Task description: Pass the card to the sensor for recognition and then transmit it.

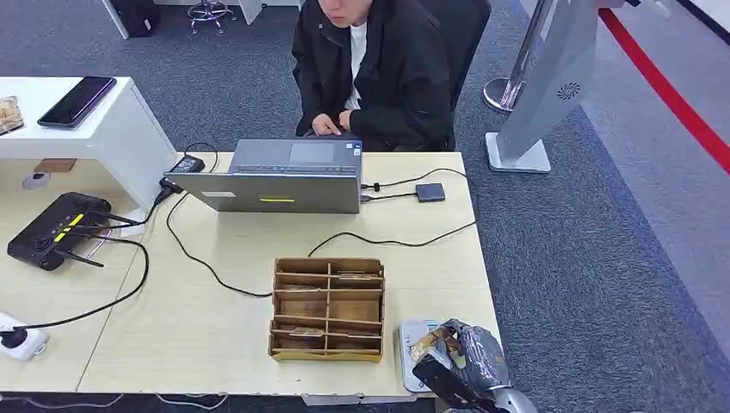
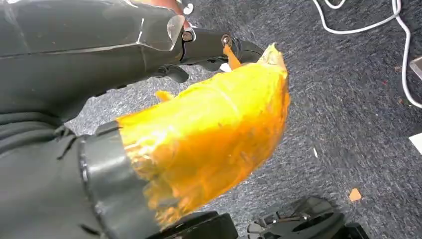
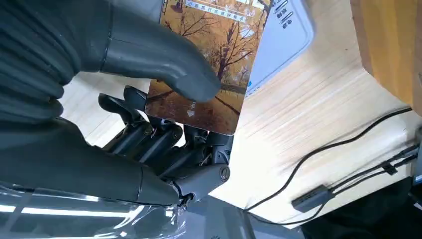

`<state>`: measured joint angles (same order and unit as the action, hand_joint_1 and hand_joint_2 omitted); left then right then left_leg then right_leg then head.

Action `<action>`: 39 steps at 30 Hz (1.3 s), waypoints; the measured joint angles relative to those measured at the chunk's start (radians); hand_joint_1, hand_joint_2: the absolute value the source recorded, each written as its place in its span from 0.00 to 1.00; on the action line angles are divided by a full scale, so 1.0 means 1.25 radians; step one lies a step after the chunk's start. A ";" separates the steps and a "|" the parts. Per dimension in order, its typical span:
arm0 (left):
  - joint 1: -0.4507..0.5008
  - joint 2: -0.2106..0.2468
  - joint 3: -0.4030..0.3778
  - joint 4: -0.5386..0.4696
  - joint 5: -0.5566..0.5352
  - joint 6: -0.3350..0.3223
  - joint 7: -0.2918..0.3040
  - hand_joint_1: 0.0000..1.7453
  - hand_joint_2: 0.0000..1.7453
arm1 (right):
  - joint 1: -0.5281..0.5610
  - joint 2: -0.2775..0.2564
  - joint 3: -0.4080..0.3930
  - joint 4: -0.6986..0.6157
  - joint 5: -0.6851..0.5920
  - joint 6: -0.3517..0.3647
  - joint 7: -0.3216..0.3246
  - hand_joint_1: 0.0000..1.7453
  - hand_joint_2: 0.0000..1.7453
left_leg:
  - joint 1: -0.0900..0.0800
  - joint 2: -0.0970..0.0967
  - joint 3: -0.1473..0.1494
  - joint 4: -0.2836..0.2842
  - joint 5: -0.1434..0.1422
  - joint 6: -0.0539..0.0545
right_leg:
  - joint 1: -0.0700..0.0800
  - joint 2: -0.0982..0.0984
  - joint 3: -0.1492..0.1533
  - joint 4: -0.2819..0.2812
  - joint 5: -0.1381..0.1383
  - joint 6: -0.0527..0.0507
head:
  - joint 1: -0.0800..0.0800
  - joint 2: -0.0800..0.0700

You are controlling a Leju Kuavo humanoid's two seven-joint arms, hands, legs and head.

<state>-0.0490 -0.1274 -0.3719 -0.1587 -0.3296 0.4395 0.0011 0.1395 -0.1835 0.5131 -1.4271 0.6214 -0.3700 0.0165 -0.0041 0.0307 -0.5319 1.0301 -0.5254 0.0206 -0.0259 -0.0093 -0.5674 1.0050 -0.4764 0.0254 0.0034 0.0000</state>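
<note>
The card (image 3: 209,64), printed with autumn trees, is pinched in my right hand (image 3: 149,124), the thick thumb on its face and dark fingers (image 3: 164,144) under it. It lies over the white sensor (image 3: 286,37), a flat reader on the table. From the head view, my right hand (image 1: 460,357) and the card (image 1: 426,344) are at the table's front right corner, above the sensor (image 1: 408,340). My left hand (image 2: 199,134), its thumb wrapped in orange tape, hangs over grey carpet and holds nothing.
A wooden compartment box (image 1: 327,308) stands just left of the sensor. Behind it are a laptop (image 1: 275,176) with a person (image 1: 374,60) seated at it, black cables (image 1: 396,239), a small hub (image 1: 429,192) and a black router (image 1: 56,228) at the left.
</note>
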 joint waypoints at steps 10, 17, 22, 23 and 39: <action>0.000 0.000 0.001 0.000 -0.002 0.000 0.000 0.00 0.00 | 0.002 0.011 0.000 -0.026 -0.104 0.051 -0.088 1.00 1.00 | 0.000 0.000 0.000 0.000 0.000 0.000 | 0.000 0.000 0.000 0.000 0.000 0.000 | 0.000 0.000; -0.001 0.000 0.006 0.000 -0.004 0.000 -0.002 0.00 0.00 | 0.006 0.011 0.001 -0.092 -0.194 0.094 -0.147 1.00 1.00 | 0.000 0.000 0.000 0.000 0.000 0.000 | 0.000 0.000 0.000 0.000 0.000 0.000 | 0.000 0.000; -0.001 0.000 0.008 0.000 -0.005 -0.001 -0.002 0.00 0.00 | 0.006 0.011 0.002 -0.135 -0.215 0.106 -0.170 1.00 1.00 | 0.000 0.000 0.000 0.000 0.000 0.000 | 0.000 0.000 0.000 0.000 0.000 0.000 | 0.000 0.000; -0.001 0.000 0.008 0.000 -0.005 -0.001 -0.002 0.00 0.00 | 0.006 0.011 0.002 -0.143 -0.215 0.106 -0.172 1.00 1.00 | 0.000 0.000 0.000 0.000 0.000 0.000 | 0.000 0.000 0.000 0.000 0.000 0.000 | 0.000 0.000; -0.004 0.000 0.019 0.000 -0.008 -0.006 -0.002 0.00 0.00 | -0.020 -0.017 -0.006 -0.246 -0.189 0.128 -0.181 1.00 1.00 | 0.000 0.000 0.000 0.000 0.000 0.000 | 0.000 0.000 0.000 0.000 0.000 0.000 | 0.000 0.000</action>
<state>-0.0539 -0.1270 -0.3479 -0.1587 -0.3399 0.4315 -0.0019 0.1145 -0.2052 0.5058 -1.7350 0.3857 -0.2098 -0.2102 -0.0041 0.0306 -0.5322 1.0301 -0.5254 0.0205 -0.0258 -0.0093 -0.5677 1.0051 -0.4764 0.0254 0.0034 0.0000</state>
